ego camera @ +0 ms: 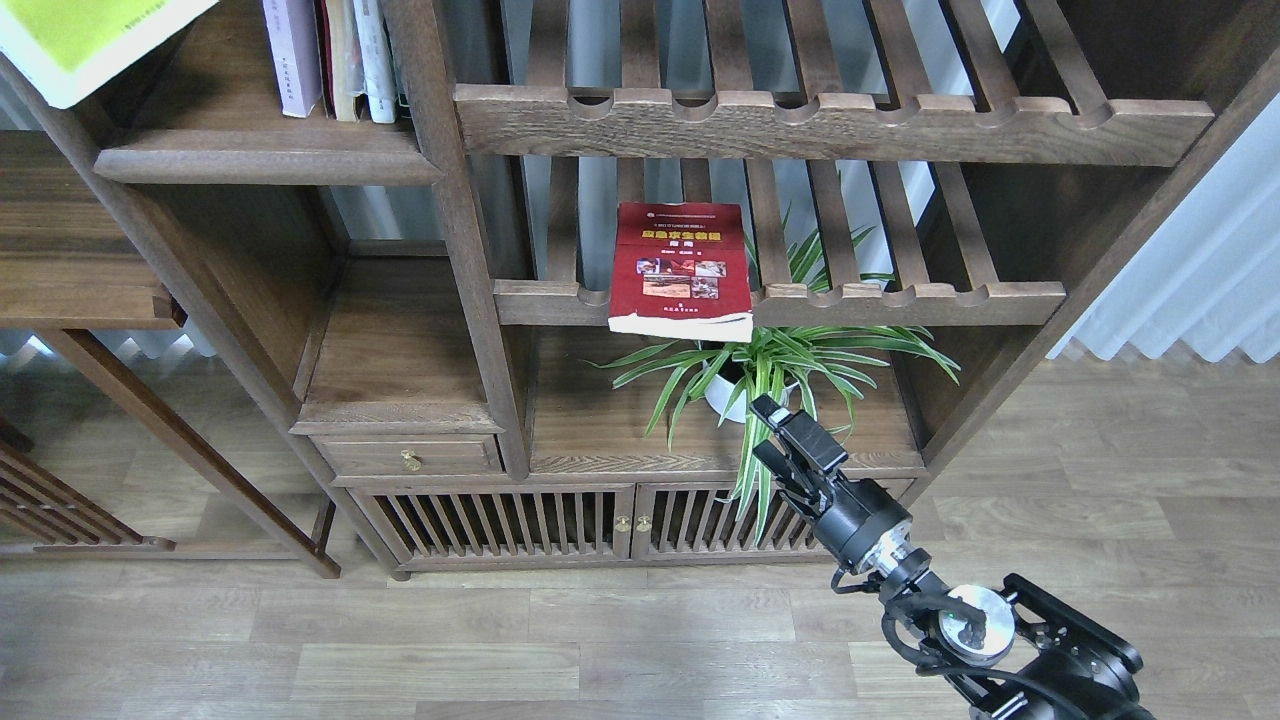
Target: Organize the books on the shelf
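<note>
Head view: yellow-green book (80,40) at top-left corner above solid shelf (265,160); red book (682,268) flat on slatted rack (900,300); right gripper (775,440) near plant (770,365), fingers' state indiscernible.

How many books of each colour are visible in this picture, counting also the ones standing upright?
Yellow-green book: 1
Dark red book: 1
Lavender book, upright: 1
Pale upright books beside it: about 2; the spines are hard to separate
Total: about 5

Right hand (772,432) raised, two fingers slightly apart, holding nothing.
</note>
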`<state>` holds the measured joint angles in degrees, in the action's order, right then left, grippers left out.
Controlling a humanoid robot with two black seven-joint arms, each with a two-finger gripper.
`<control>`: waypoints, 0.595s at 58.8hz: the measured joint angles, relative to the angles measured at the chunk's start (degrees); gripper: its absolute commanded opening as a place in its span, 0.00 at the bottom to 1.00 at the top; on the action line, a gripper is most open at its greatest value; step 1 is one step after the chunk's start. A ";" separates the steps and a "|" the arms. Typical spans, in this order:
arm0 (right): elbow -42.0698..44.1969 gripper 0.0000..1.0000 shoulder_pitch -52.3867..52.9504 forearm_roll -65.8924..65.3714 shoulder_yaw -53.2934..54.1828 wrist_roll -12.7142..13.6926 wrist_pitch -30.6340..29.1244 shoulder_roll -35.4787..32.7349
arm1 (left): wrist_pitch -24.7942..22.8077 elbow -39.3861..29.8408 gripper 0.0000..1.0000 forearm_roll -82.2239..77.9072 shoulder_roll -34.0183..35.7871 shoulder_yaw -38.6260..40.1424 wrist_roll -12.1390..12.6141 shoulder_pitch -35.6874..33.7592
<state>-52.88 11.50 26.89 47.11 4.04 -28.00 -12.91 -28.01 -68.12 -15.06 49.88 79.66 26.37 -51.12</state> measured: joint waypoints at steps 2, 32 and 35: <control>-0.01 0.99 0.03 0.00 0.00 -0.01 0.00 0.00 | 0.00 0.49 0.00 -0.62 -0.22 0.00 0.00 -0.46; -0.35 0.99 3.36 0.00 1.49 -1.04 0.00 2.84 | -0.01 6.87 0.01 -2.82 -2.66 -5.89 -0.04 -9.77; -0.41 0.99 3.58 0.00 1.49 -1.03 0.00 3.17 | -0.01 7.37 0.01 -3.29 -2.75 -5.90 -0.22 -10.20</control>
<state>-53.29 15.08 26.89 48.61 3.01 -28.00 -9.74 -28.01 -60.75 -18.36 47.12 73.76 26.15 -61.32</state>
